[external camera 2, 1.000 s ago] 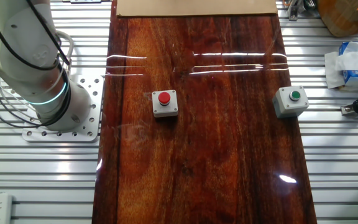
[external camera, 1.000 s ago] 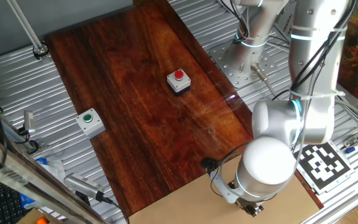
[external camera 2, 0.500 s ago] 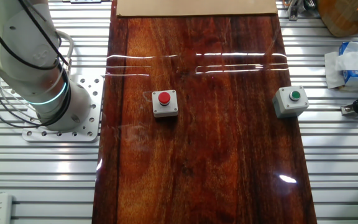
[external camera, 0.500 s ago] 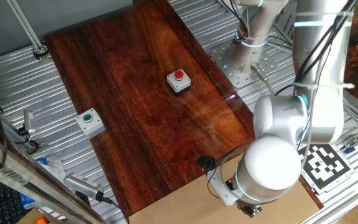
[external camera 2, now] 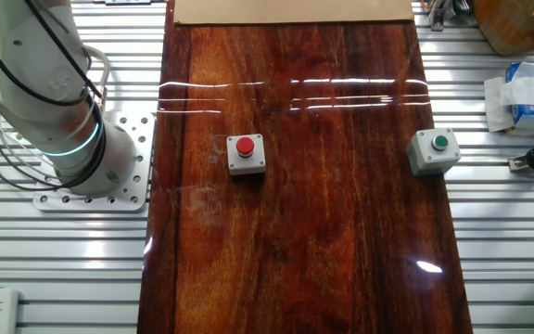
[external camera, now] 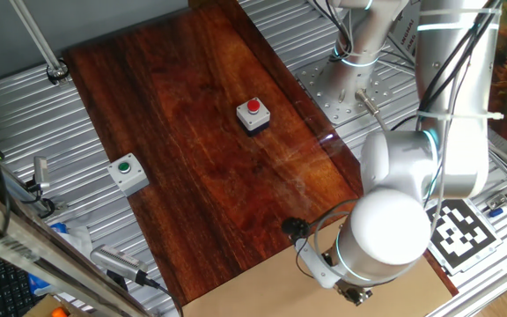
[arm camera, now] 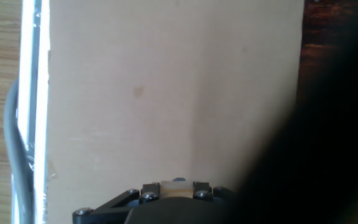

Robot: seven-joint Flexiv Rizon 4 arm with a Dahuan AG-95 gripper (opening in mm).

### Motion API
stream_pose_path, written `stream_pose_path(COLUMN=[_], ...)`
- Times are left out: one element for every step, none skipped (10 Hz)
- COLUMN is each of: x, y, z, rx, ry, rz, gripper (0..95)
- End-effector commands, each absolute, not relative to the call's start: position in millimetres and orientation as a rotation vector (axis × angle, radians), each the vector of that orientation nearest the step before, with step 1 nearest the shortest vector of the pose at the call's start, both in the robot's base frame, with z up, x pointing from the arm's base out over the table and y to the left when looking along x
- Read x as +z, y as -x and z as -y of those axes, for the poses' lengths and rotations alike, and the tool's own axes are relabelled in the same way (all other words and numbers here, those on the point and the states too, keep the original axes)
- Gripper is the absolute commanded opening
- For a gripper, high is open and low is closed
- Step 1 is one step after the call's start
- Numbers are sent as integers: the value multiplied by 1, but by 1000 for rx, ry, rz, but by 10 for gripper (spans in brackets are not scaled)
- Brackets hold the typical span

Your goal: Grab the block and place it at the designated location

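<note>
Since the prior frame the arm's wrist housing (external camera: 384, 233) has shifted slightly right over the cardboard sheet (arm camera: 166, 93) — little else changed. In the hand view we see a light-tan block (arm camera: 177, 189) between the gripper (arm camera: 177, 186) mounts; finger spread we cannot tell. Red button box (external camera 2: 246, 154) and green button box (external camera 2: 432, 150) sit on the wooden board (external camera 2: 341, 232).

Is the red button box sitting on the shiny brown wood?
Yes, the red button box sits flat on the dark wooden board, near its middle.

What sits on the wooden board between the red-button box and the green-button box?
Nothing: in the other fixed view, bare board runs between the red-button box and the green-button box.
</note>
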State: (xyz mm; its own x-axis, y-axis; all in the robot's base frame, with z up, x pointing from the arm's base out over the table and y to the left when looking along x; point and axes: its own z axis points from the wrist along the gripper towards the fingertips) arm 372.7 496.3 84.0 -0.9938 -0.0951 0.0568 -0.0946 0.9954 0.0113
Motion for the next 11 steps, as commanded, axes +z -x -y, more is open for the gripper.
stream_pose_path(x=[79,76,72,66,65,63,62,59,56,53,51], y=[-367,-364,-365,-366,-366,-366,-366,-366,-366,-366,-367], z=[-494,-493,-492,-491,-490,-490,-490,-489,-489,-489,-489], rx=[-17,-13,-9,-8,-4,-5,-3,-3,-2,-1,-2], ry=[-150,-148,-149,-147,-152,-153,-154,-154,-154,-153,-153], rz=[3093,3096,3097,3102,3102,3103,3103,3105,3107,3109,3111], gripper=[0,0,0,0,0,0,0,0,0,0,0])
